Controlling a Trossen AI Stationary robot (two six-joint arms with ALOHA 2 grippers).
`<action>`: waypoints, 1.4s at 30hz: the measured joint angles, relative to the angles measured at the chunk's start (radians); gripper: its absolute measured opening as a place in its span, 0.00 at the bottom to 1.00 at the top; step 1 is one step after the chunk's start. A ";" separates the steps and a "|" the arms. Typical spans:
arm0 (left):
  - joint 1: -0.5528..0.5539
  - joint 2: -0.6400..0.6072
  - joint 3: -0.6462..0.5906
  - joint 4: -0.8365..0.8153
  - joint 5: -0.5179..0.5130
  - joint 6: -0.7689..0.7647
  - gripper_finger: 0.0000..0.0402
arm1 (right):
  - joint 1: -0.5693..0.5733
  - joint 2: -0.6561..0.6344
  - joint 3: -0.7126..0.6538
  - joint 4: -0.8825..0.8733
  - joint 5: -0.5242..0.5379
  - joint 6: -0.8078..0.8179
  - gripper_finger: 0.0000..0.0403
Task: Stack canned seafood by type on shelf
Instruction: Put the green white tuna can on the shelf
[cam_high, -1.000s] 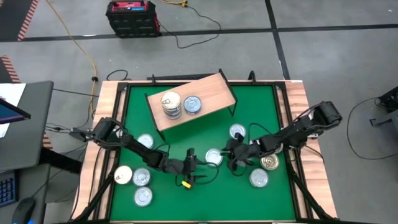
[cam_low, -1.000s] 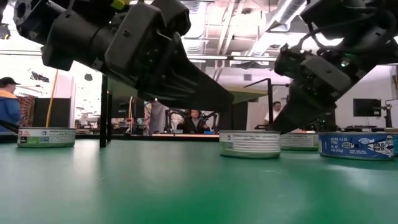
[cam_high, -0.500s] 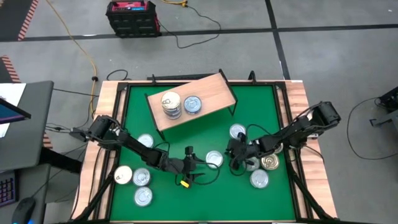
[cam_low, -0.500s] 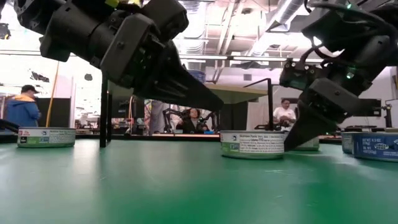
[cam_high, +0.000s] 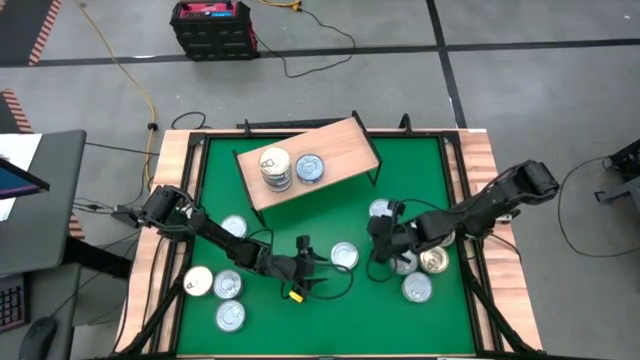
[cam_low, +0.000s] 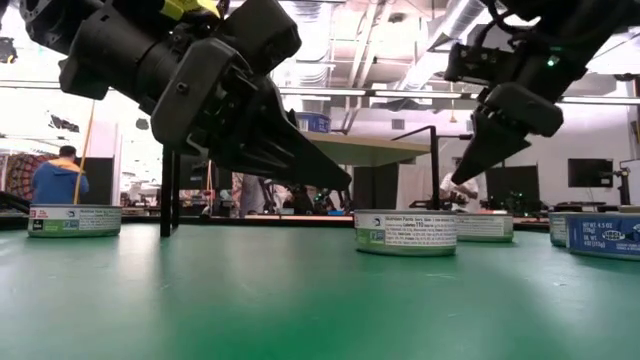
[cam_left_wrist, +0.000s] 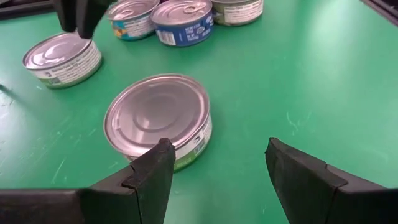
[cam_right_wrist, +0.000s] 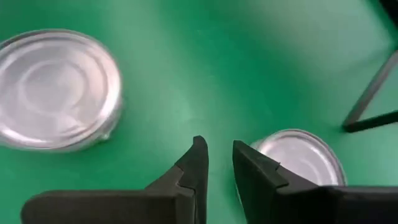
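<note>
The light-wood shelf (cam_high: 320, 158) stands at the table's far side. It carries a stack of tins (cam_high: 275, 168) and one single tin (cam_high: 309, 168). Other tins lie flat on the green table. My left gripper (cam_high: 322, 270) (cam_left_wrist: 217, 152) is open. It hovers low just left of a silver tin (cam_high: 344, 255) (cam_left_wrist: 158, 118), which lies in front of its fingers. My right gripper (cam_high: 378, 243) (cam_right_wrist: 219, 148) hangs above the table among the tins on the right. Its fingers point down at a slant, with only a narrow gap between them and nothing in it.
Loose tins lie at the left (cam_high: 233, 228) (cam_high: 198, 281) (cam_high: 227, 285) (cam_high: 231, 316) and at the right (cam_high: 381, 209) (cam_high: 405, 262) (cam_high: 434, 261) (cam_high: 416, 288). The shelf's black legs (cam_right_wrist: 373, 93) stand close to the right gripper. People show in the room behind the table (cam_low: 55, 180).
My right gripper has risen from table level beside the tins on the right. It now hangs well above them and has tipped as it rose. The blue tin on the right has shifted further right, and the middle silver tin has turned a little.
</note>
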 joint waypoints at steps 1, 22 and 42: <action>0.000 0.000 0.000 0.002 0.005 0.000 0.60 | 0.012 0.013 0.008 0.011 -0.001 -0.004 0.25; -0.012 0.005 0.000 0.111 0.128 0.032 0.55 | 0.088 0.038 -0.119 0.411 -0.157 -0.096 0.25; -0.005 0.008 0.000 -0.009 -0.066 0.378 0.41 | 0.071 -0.033 -0.115 0.401 -0.157 -0.034 0.25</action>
